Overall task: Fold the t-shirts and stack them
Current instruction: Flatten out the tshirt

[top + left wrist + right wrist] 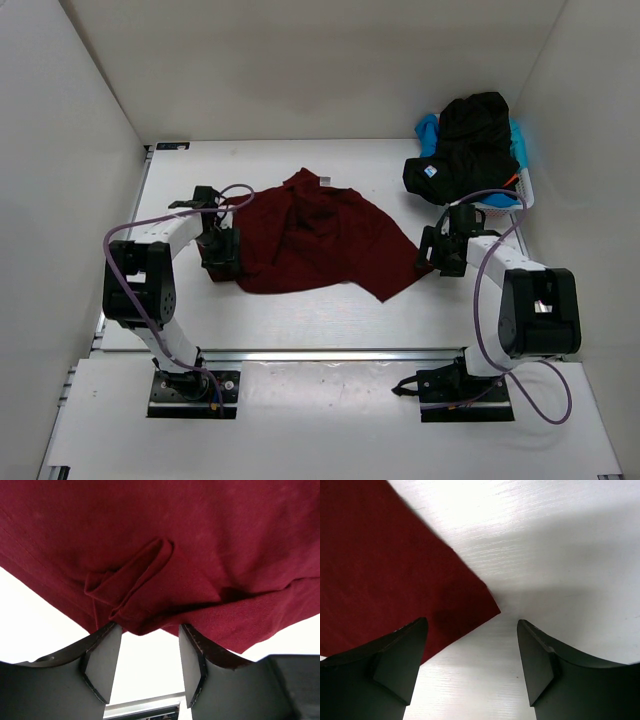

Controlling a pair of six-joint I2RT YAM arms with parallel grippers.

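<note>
Left gripper (148, 630) and right gripper (471, 625) both gape empty at the dark red t-shirt's (320, 240) edges — a shallow close could pinch just a wrinkle.

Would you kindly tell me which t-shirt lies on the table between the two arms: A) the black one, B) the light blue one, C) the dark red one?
C: the dark red t-shirt lies on the table, while the black t-shirt is heaped on the basket.
</note>
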